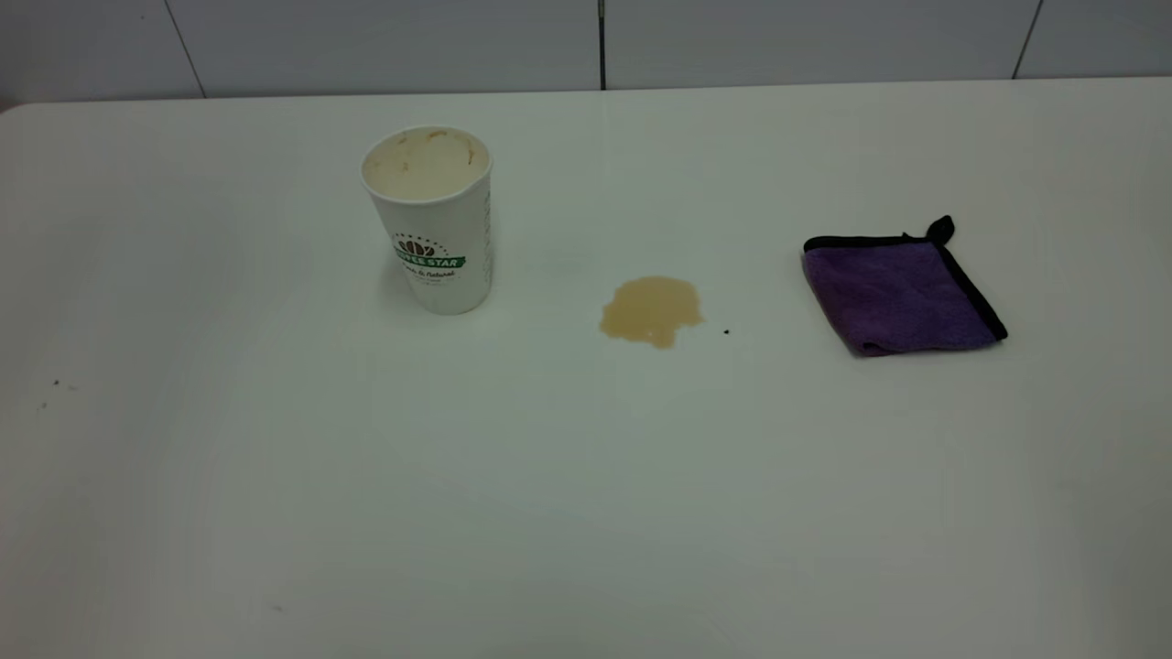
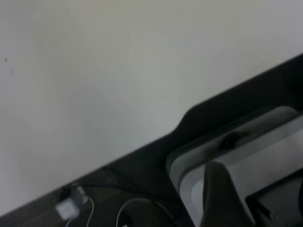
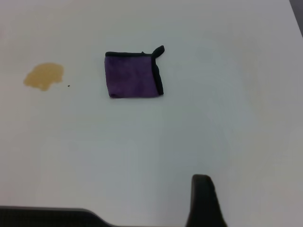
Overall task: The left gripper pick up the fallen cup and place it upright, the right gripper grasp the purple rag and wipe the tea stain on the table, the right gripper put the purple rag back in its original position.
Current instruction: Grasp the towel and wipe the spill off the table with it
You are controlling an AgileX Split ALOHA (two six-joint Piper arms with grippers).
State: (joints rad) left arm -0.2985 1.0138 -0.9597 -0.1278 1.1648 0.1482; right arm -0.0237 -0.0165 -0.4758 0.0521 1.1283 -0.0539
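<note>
The cup (image 1: 430, 220) stands upright at the left middle of the table (image 1: 586, 503), mouth up, brown stains inside. The tea stain (image 1: 651, 311) lies on the table to the right of the cup. The purple rag (image 1: 902, 293) lies flat and folded farther right, its black loop at the far corner. Neither gripper shows in the exterior view. My right gripper (image 3: 204, 201) hangs above the table's near part, well clear of the rag (image 3: 132, 75) and the stain (image 3: 43, 76). My left gripper (image 2: 222, 201) is over the table's edge, with bare table (image 2: 118, 71) in sight.
A tiny dark speck (image 1: 726, 331) lies just right of the stain. A few faint specks (image 1: 55, 384) lie at the table's left. A tiled wall (image 1: 586, 41) runs behind the table. Past the table's edge are a grey-white housing (image 2: 265, 151) and cables (image 2: 137, 203).
</note>
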